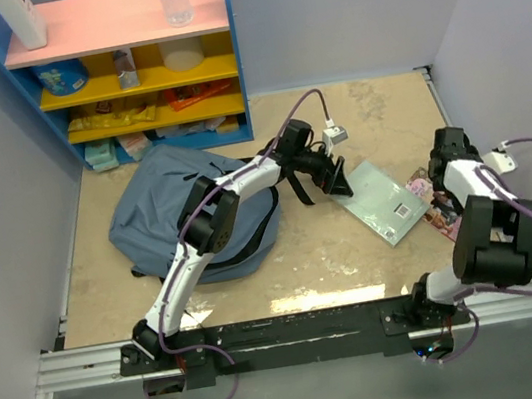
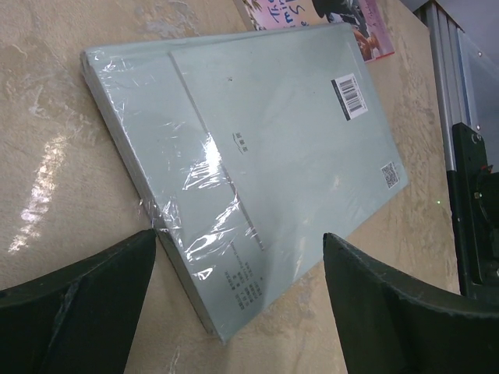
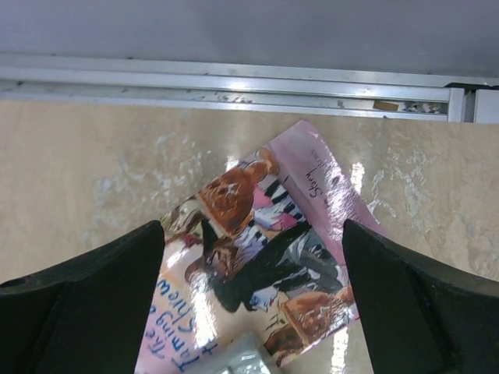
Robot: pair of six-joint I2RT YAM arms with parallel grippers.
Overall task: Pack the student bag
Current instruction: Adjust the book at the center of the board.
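Arm on left [image 1: 234, 189] stretches across student bag [image 1: 148, 218], tool [image 2: 239, 236] spread, seemingly above book [image 2: 296, 117].

Lab booth, plain walls [image 1: 337, 6], aluminium rail [image 1: 80, 369]

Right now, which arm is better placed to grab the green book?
Left. The left hand, open, brackets a corner of the green book, and the bag lies under that arm. The right hand hovers over the pink book.
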